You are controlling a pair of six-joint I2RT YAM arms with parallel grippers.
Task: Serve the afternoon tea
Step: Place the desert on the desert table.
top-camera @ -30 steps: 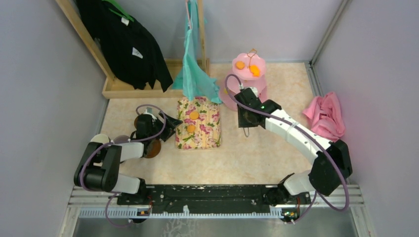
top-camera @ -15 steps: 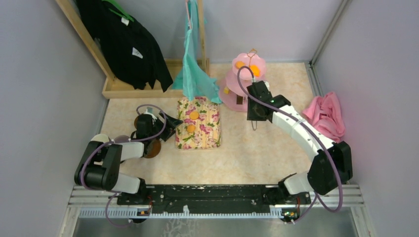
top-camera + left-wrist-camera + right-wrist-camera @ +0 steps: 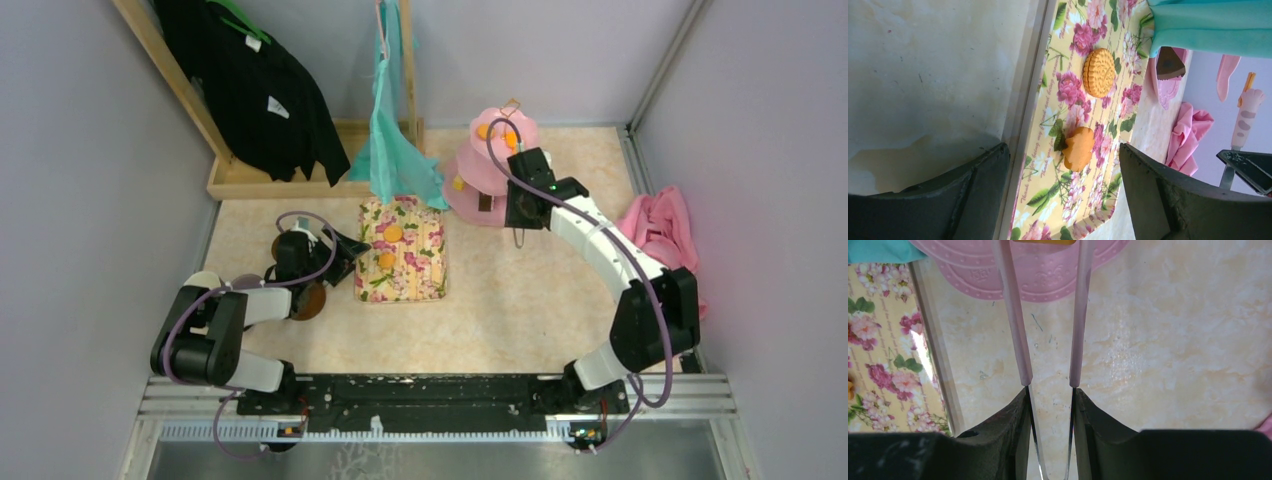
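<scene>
Overhead, far right: right gripper [image 3: 518,205] shifts a little right in 1 second, still at stand's front. Pink three-tier stand [image 3: 470,165] is uncovered, 2 orange snacks [image 3: 486,131] on top tier. Left gripper [image 3: 347,250] unmoved beside floral tray [image 3: 420,275].

Left wrist: jaws spread wide, empty; 2 tray snacks [image 3: 1099,72] not yet served.

Right wrist: jaws clenched on tongs [image 3: 1020,340], yellow snack [image 3: 1043,241] between tips at stand's edge. Placement probably next.

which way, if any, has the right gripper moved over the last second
Yes. The right gripper moved right and toward the far wall, still in front of the pink stand.
</scene>
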